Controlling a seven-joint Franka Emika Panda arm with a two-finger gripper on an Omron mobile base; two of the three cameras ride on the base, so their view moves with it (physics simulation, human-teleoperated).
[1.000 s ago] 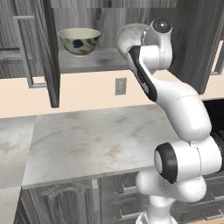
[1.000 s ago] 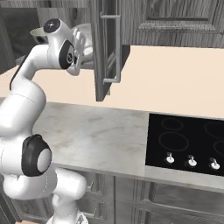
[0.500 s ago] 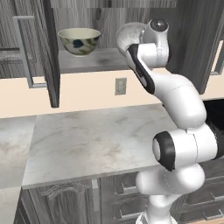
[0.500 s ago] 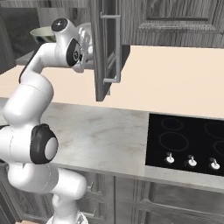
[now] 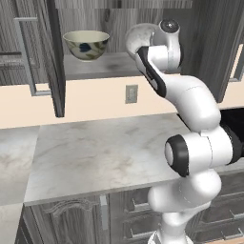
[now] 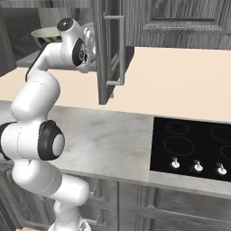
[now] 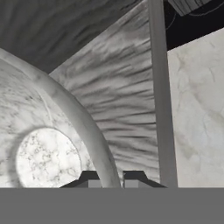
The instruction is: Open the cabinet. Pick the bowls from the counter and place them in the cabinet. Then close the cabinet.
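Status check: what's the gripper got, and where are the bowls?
Gripper shut on marble bowl rim, over cabinet shelf. Floral bowl already shelved. Doors open, nothing blocking.

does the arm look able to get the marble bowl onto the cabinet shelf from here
Probably yes. Both cabinet doors stand open, the gripper is shut on the marble bowl by its rim, level with the shelf, and the floral bowl sits well left, leaving bare shelf beneath.

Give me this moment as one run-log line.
phase: placing second bowl | gripper: shut on marble bowl rim | floral bowl: on cabinet shelf | doors: open
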